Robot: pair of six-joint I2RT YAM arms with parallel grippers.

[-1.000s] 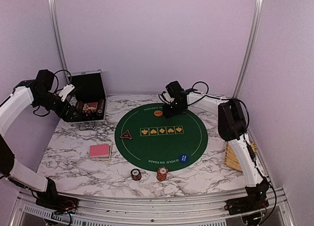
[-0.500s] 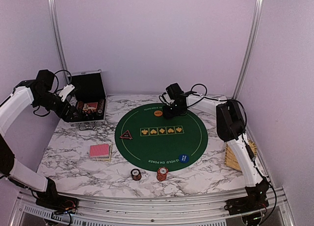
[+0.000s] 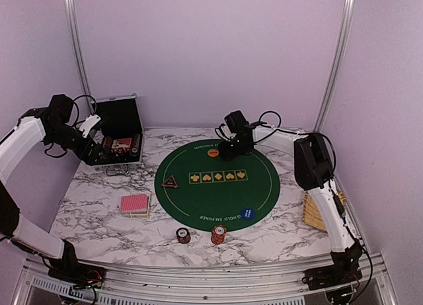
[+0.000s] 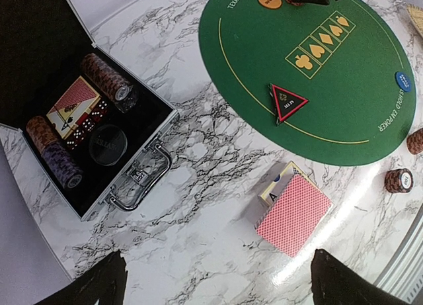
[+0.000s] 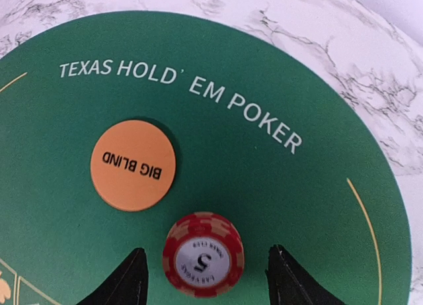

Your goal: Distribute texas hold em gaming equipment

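While the right jaws stand released astride the red chip (image 5: 203,254) near the surface's (image 3: 99,212) far edge, left jaws gape empty.

The left gripper (image 4: 219,255) hangs over the marble worktop (image 4: 198,153), jaws wide apart and empty. A red-backed card deck (image 4: 293,214) lies just off the green mat (image 4: 344,100), which carries a triangular marker (image 4: 288,101). At left an open black case (image 4: 149,113) holds chip rolls (image 4: 109,80).
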